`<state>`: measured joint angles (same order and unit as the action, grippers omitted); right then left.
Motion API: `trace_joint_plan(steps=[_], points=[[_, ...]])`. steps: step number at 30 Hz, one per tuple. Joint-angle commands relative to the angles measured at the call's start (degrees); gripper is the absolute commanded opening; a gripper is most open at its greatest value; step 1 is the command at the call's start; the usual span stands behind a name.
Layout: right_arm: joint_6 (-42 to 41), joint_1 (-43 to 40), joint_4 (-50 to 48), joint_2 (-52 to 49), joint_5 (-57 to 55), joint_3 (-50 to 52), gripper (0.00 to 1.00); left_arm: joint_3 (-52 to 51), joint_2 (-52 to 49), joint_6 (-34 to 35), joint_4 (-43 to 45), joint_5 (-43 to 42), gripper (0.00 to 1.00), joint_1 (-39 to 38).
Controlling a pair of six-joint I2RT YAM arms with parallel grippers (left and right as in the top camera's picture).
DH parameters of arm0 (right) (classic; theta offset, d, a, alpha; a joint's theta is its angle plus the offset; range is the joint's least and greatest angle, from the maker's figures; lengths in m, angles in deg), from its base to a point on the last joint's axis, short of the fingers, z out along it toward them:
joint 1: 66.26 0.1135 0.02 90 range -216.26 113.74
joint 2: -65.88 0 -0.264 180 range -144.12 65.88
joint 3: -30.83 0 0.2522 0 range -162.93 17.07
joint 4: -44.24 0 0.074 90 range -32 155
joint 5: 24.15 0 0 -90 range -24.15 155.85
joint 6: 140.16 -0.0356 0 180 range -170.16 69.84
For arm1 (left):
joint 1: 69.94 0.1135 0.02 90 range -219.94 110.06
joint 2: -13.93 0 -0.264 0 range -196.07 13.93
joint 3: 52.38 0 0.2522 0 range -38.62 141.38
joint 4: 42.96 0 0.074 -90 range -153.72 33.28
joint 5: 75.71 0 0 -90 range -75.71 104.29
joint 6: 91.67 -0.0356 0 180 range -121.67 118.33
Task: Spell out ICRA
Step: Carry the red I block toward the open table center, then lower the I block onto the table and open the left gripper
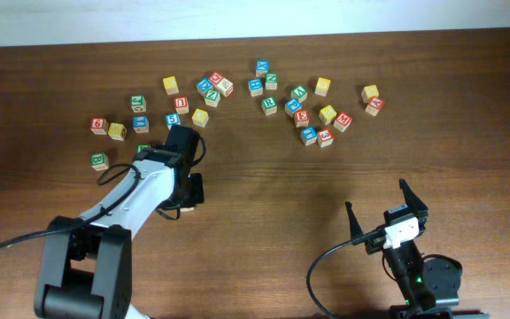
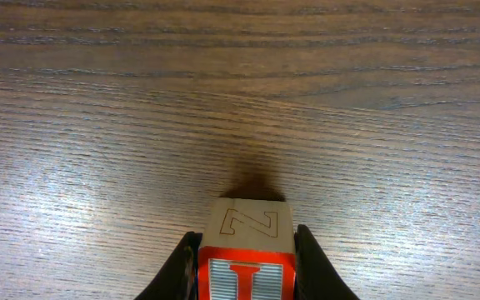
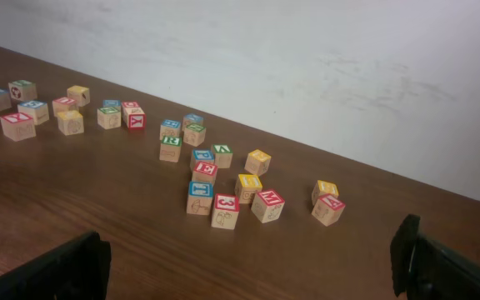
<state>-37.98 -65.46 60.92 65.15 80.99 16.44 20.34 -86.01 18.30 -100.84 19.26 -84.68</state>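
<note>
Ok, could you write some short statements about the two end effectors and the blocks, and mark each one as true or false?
1. The left end effector is shut on the I block. True.
2. The right end effector holds a block. False: it is open and empty.
3. The scattered blocks lie on the table toward the wall. True.
4. Four blocks stand in a row spelling ICRA. False: no row is formed yet.
</note>
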Motion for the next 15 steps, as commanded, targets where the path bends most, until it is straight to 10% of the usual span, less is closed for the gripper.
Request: trace_joint_plan(steps=[1, 15], points=[[-0.22, 0.33, 0.26, 0.42, 0.72, 0.31, 0.98, -1.55, 0.0, -0.26, -0.46, -0.15, 0.2, -0.28], [-0.2, 0.33, 0.28, 0.42, 0.72, 0.31, 0.98, -1.55, 0.0, -0.28, 0.72, 0.5, 0.31, -0.28]])
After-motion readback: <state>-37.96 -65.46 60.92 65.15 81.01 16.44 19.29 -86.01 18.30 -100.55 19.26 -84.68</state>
